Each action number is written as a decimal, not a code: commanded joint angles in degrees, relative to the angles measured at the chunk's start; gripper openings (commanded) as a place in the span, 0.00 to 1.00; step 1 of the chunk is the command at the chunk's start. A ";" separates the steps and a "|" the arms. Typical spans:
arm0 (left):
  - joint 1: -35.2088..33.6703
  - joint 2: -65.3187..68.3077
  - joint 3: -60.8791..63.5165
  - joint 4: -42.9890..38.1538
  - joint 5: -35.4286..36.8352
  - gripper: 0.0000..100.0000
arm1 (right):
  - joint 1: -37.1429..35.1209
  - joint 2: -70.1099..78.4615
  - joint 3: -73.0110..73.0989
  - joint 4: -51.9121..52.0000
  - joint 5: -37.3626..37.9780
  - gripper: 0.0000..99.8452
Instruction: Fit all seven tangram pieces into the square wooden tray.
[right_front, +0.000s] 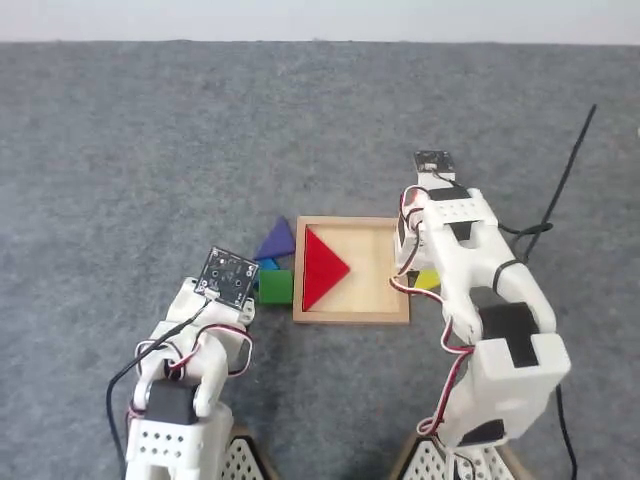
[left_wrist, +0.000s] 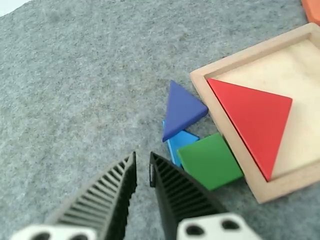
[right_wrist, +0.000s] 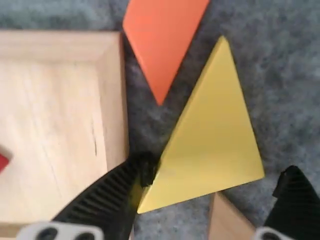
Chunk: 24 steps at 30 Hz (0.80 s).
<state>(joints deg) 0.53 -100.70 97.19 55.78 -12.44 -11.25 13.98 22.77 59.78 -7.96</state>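
Note:
The square wooden tray (right_front: 385, 312) holds a large red triangle (right_front: 322, 268) against its left wall. Just outside that wall lie a purple triangle (left_wrist: 182, 108), a blue piece (left_wrist: 178, 143) and a green square (left_wrist: 210, 161). My left gripper (left_wrist: 142, 162) hovers over bare felt short of these pieces, shut and empty. Beside the tray's right rim (right_wrist: 112, 100), my right gripper (right_wrist: 215, 182) is open around a yellow triangle (right_wrist: 210, 145), with one finger (right_wrist: 125, 185) touching its corner. An orange parallelogram (right_wrist: 160, 35) lies just beyond the yellow one.
A tan wooden piece (right_wrist: 225, 222) pokes in beside the yellow triangle. The right arm (right_front: 470, 270) covers the tray's right edge from above. Grey felt (right_front: 150, 150) spreads wide on the far and left sides.

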 joint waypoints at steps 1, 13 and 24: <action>-0.18 -0.79 -0.48 0.35 0.44 0.05 | 0.31 0.66 -2.37 -2.33 -1.14 0.34; -0.18 -0.79 -0.48 0.35 0.44 0.05 | 3.30 1.10 -2.11 -2.24 -0.09 0.28; -0.18 -0.79 -0.48 0.35 0.44 0.05 | 3.91 -4.70 -3.16 1.63 1.41 0.28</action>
<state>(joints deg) 0.53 -100.70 97.19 55.78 -12.44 -8.70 14.07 21.71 59.78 -7.16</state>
